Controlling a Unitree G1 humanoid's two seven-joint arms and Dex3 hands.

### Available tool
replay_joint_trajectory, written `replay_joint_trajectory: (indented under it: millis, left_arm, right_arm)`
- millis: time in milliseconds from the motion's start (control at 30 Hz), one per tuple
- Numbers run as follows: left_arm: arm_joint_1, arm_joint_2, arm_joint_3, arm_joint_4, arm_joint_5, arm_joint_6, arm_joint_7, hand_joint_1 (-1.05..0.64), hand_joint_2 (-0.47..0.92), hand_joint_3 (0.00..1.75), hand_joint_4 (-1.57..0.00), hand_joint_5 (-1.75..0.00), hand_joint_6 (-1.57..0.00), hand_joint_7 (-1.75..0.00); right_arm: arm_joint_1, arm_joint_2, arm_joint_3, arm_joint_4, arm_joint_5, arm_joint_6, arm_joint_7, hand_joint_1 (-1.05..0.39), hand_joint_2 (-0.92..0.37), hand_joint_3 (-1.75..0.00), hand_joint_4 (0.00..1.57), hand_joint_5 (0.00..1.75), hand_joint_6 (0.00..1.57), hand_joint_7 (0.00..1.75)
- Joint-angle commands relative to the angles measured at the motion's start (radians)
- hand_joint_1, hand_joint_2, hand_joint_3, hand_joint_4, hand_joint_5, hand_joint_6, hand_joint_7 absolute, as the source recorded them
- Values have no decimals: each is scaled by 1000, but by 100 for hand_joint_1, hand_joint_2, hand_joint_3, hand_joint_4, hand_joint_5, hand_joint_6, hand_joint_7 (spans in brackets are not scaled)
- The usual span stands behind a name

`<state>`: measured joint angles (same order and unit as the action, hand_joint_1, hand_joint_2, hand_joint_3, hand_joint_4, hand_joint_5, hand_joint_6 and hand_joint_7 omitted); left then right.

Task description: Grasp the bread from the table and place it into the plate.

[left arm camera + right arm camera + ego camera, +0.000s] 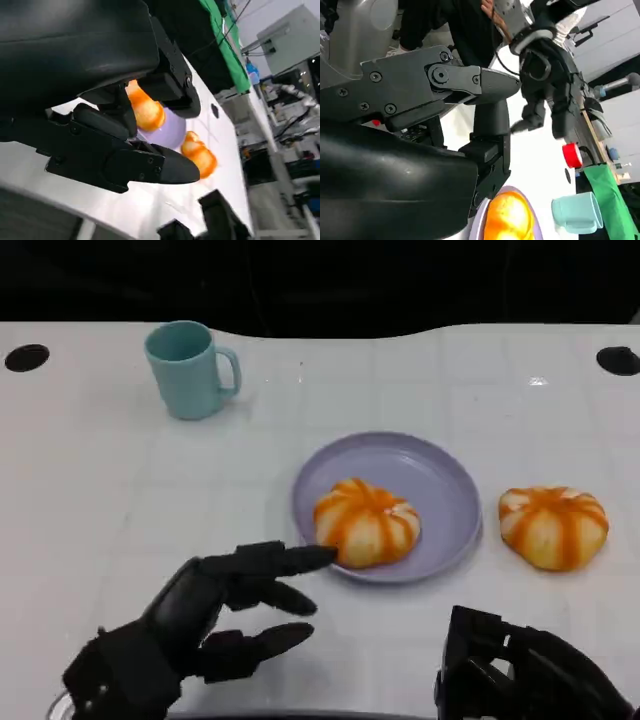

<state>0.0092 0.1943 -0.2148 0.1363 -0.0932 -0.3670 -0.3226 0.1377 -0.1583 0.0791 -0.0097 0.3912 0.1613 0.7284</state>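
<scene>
One bread (366,523) on the plate (440,480); left hand (200,625) empty beside it.

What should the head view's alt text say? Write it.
One orange-striped bread lies in a lilac plate; a second bread sits on the white table beside it. The left hand is open near the plate, with a teal mug behind.

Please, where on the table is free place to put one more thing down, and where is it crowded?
Bare table lies between the cup and the left hand, and along the far edge right of the cup. It is crowded around the plate: one bread lies in it, another bread just to its right, above the right hand.
</scene>
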Motion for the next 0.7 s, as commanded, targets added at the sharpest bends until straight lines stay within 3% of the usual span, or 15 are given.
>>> replay_joint_trajectory:
  millis: [33,300,700]
  left_arm:
    - [47,3,30,-57,-55,82,-38,-68,92,34,-64,-167,-72,-97]
    - [96,0,26,-121,-86,204,-94,-68,92,41,-76,-175,-58,-169]
    - [89,-75,64,-40,-204,230,-198,-72,92,37,-85,-175,-68,-175]
  right_arm:
    - [-2,-15,-5,-3,2,-2,2,-53,-92,-47,62,175,39,175]
    - [3,-20,-7,-13,8,11,4,-52,-92,-47,62,175,39,174]
    - [-7,-25,-23,3,20,12,12,-53,-92,-46,62,175,39,174]
